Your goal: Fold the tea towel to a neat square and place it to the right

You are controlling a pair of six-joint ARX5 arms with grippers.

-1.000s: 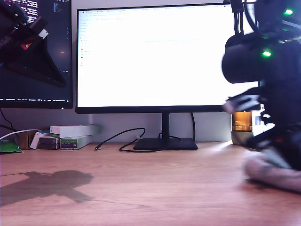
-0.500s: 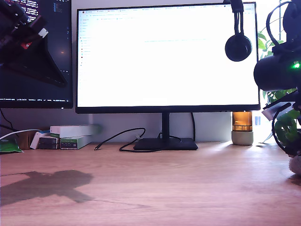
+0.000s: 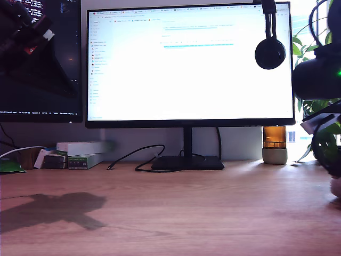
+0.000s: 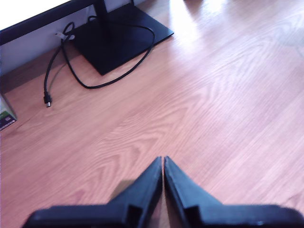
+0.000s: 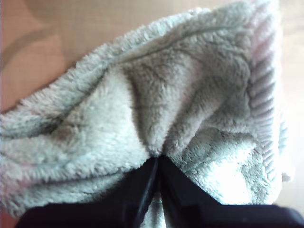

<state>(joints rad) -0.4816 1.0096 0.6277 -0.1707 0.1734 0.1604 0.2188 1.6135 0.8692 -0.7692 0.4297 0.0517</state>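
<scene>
A: Fingers (image 5: 166, 187) of my second gripper (image 5: 156, 164) are pressed together on a pinch of the tea towel (image 5: 156, 109); the plush bunches just where the tips meet.

B: And my first gripper (image 4: 163, 164)?

A: Its jaws are closed with nothing between them, above the bare wooden desk (image 4: 213, 109), with the monitor stand (image 4: 118, 35) and the cable (image 4: 95, 61) further off.

B: Where is the towel in the exterior view?

A: Only a pale bit (image 3: 335, 186) shows at the frame's right edge, low on the desk under the dark arm (image 3: 317, 77).

B: So which step?

A: Probably the placing to the side; whether the fold is neat cannot be judged. The next move likely calls for lowering the cloth flat before letting go.

B: Its long axis?

A: Cannot be told. The ribbed hem (image 5: 263, 90) runs away from the fingers.
</scene>
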